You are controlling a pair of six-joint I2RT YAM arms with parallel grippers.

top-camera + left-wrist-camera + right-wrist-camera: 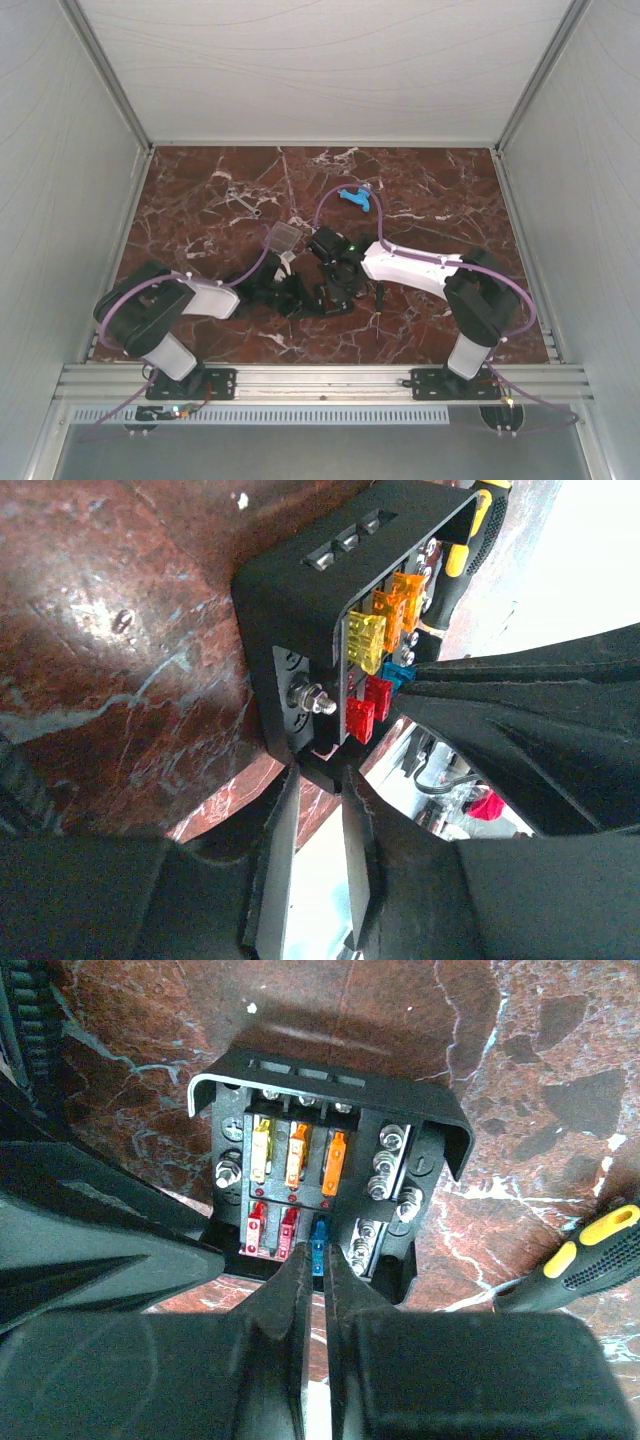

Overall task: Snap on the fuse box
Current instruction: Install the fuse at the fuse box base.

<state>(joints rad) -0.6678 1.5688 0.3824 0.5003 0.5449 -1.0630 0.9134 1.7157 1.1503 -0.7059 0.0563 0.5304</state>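
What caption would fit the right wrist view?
Right gripper pinches the blue fuse in the lidless fuse box on the red marble table; a yellow-and-black screwdriver handle lies at right.

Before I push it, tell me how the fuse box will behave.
Likely stiff: the fuse box is a hard black shell with bolted terminals. Probably light, being thin-walled and open, so it may slide on the glossy table. Its fuses stand uncovered, so a careless push could knock one loose.
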